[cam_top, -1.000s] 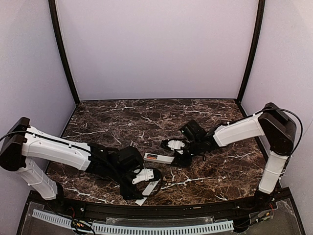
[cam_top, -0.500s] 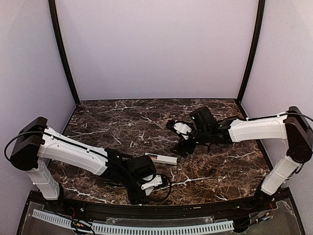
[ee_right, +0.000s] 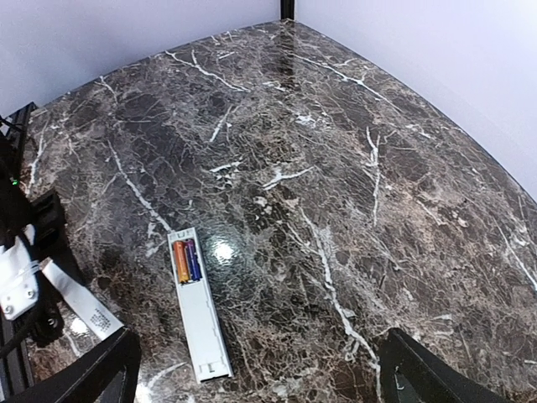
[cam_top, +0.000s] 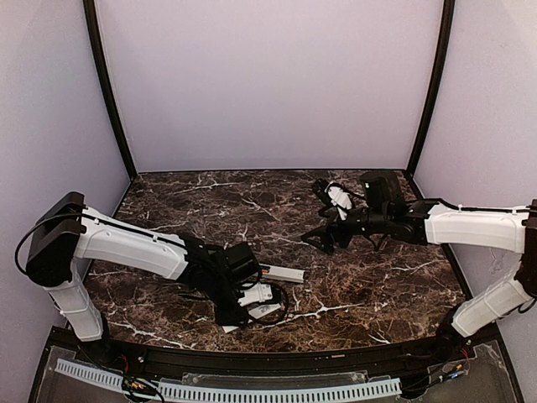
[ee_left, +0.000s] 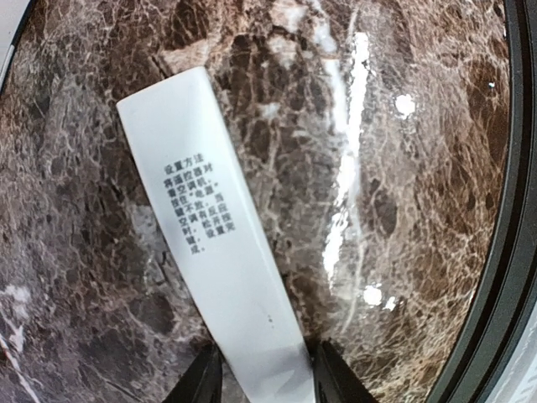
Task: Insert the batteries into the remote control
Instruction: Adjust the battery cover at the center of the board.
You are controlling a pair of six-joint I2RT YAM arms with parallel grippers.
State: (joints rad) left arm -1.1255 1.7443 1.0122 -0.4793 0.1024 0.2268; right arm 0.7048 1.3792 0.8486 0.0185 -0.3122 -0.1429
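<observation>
Marble-patterned tabletop (cam_top: 377, 285), dark brown with white veins, carries everything I can see. On my right wrist feed the remote control (ee_right: 204, 332) lies flat, a slim white bar with its battery recess facing up at the far end. The batteries (ee_right: 186, 261) sit side by side inside that recess — the red-orange battery (ee_right: 180, 262) on the left of the feed, the blue-purple battery (ee_right: 193, 259) touching it on the right. The right gripper (ee_right: 260, 376) hangs above the table, well apart from the remote control. Its fingers (ee_right: 92, 369) stand spread wide at the bottom corners of the feed with nothing between them.

The left gripper (ee_left: 267, 382) is down low near the front edge of the table, and in the overhead view its wrist is just beside one end of the remote control. A white battery cover (ee_left: 210, 235) printed with small black characters lies flat on the marble, its near end between the left fingers (ee_left: 203, 382). They look pressed against both long edges of it — a pinch, as best I can judge, since only the fingertips show at the bottom of that feed. The battery cover lies apart from the remote control, at an angle to it.
</observation>
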